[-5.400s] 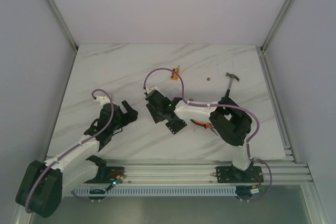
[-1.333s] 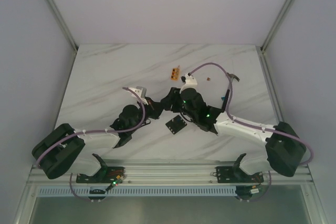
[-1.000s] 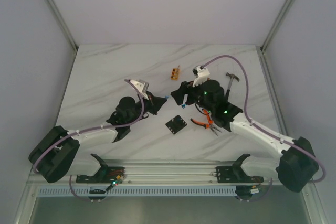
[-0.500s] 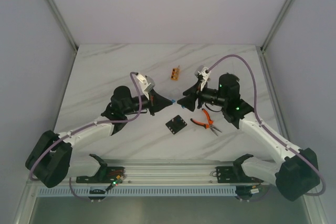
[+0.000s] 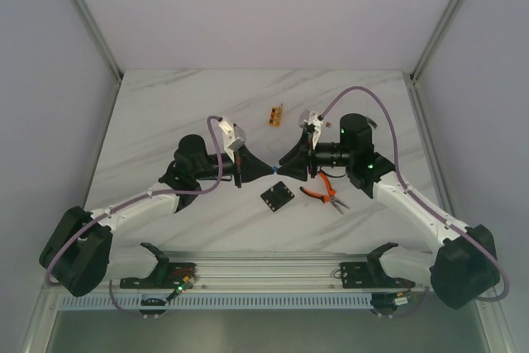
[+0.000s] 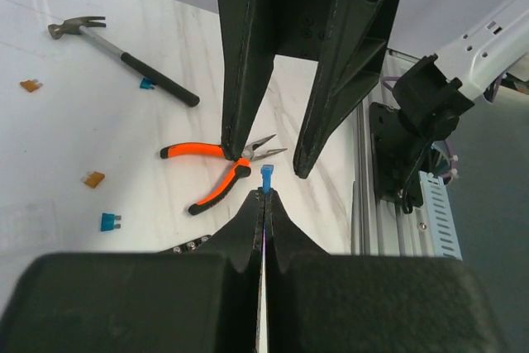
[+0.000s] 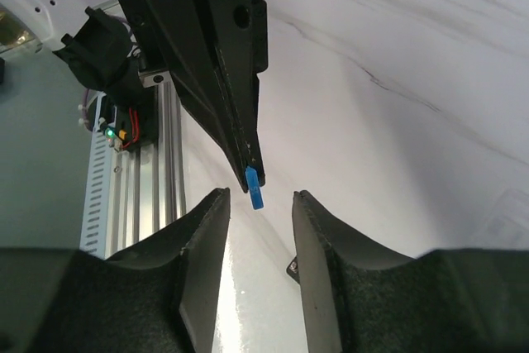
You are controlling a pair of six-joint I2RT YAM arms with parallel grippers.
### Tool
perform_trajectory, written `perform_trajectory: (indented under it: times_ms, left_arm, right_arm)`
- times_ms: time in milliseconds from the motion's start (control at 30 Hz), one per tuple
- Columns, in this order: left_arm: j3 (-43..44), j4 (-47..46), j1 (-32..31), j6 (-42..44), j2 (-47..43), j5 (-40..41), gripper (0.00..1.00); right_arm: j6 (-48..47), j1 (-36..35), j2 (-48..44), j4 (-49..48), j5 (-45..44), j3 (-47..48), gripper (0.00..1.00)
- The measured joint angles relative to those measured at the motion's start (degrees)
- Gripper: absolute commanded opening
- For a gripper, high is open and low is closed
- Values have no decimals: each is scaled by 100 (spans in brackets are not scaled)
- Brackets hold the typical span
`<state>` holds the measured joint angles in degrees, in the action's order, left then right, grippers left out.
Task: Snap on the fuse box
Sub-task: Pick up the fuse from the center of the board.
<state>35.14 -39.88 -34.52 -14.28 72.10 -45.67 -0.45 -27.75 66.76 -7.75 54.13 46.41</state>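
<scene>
Fingertips faced off above the table [image 5: 165, 113]. The left gripper [image 5: 264, 168] was clenched on a tiny blue fuse [image 6: 266, 178]; the right gripper [image 7: 259, 197] stood parted around it, not touching. Below lay the fuse box [image 5: 278, 196], flat, left of the pliers [image 5: 322, 195]. It looked light, rigid and apt to skid, best pinched across its side walls.

The left claw [image 5: 266, 168] and right claw [image 5: 283, 164] block each other tip to tip; pliers [image 5: 324, 194] flank the fuse box [image 5: 278, 196].

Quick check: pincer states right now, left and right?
Left pincer: shut on the blue fuse.
Right pincer: open, jaws either side of the fuse, not touching it.
</scene>
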Motion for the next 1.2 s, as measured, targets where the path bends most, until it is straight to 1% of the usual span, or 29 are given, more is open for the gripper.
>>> perform_trajectory:
  times_ms: [67,167,267,433,500,567,700,733,800,833,867,900,967,1033,1100,1200]
  left_arm:
    - [7,-46,-17,-24,28,-63,0]
    - [15,-98,-76,-63,83,-107,0]
    - [15,-127,-136,-81,116,-133,0]
    - [15,-181,-162,-129,142,-151,0]
    - [17,-223,-173,-142,149,-151,0]
    - [17,-247,-188,-155,149,-153,0]
    - [17,-254,-192,-177,151,-155,0]
    - [17,-254,-192,-192,155,-162,0]
    - [17,-254,-192,-212,157,-168,0]
    - [17,-251,-192,-216,157,-164,5]
    - [17,-249,-192,-214,157,-144,12]
    - [17,-247,-192,-214,157,-109,16]
    - [15,-229,-201,-208,157,48,28]
    - [15,-125,-216,-170,155,315,36]
    - [15,87,-225,-149,157,669,48]
    - [15,452,-293,-107,232,1316,52]
  right_arm:
    - [-24,0,33,35,72,11,39]
    - [-52,0,50,63,164,24,32]
    - [-94,0,50,74,247,33,28]
    - [-168,2,50,116,382,35,26]
    - [-208,0,50,142,435,37,24]
    - [-256,0,50,179,485,37,20]
    - [-323,2,50,236,553,37,2]
    - [-343,0,50,238,564,37,0]
    - [-376,2,48,254,566,37,0]
    - [-385,2,48,254,560,37,0]
    - [-385,0,46,256,538,37,0]
    - [-385,0,37,260,490,37,0]
    - [-328,-2,7,269,293,37,0]
    - [-195,-4,-61,284,-72,35,0]
    - [7,0,-188,234,-588,0,0]
    - [326,0,-509,114,-1460,-271,0]
